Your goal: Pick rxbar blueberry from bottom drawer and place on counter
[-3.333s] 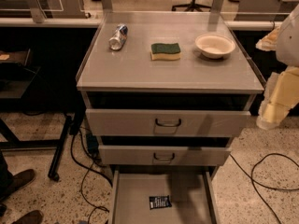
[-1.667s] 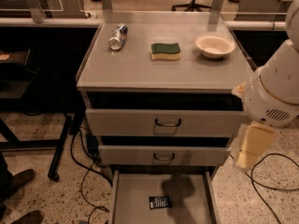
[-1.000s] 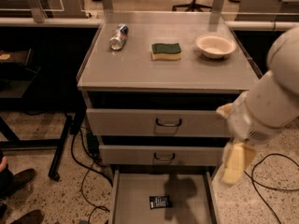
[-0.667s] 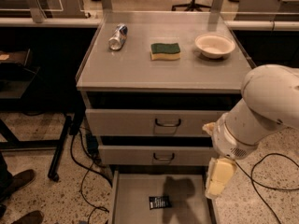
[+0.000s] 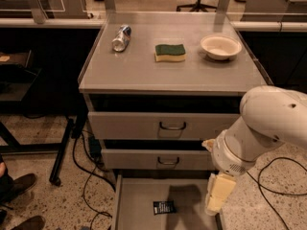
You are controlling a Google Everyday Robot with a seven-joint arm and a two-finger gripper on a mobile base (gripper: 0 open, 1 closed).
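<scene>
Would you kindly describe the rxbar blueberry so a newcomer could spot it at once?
The grey drawer cabinet has its bottom drawer pulled open at the base. On its floor lies the rxbar blueberry, left of the gripper. It is the only item there: small, flat, near-black with white lettering, unlike the green-and-yellow sponge on the counter.

You have three things on the counter (image 5: 144, 73): one can (image 5: 121, 37), one green-and-yellow sponge (image 5: 170, 52) and one white bowl (image 5: 220, 46). Below the counter you count three drawers: two handled drawers (image 5: 163, 125) and one bottom drawer (image 5: 136, 210), pulled open, holding one rxbar blueberry (image 5: 164, 207). One gripper (image 5: 217, 196) hangs well below the counter, at its right side.
</scene>
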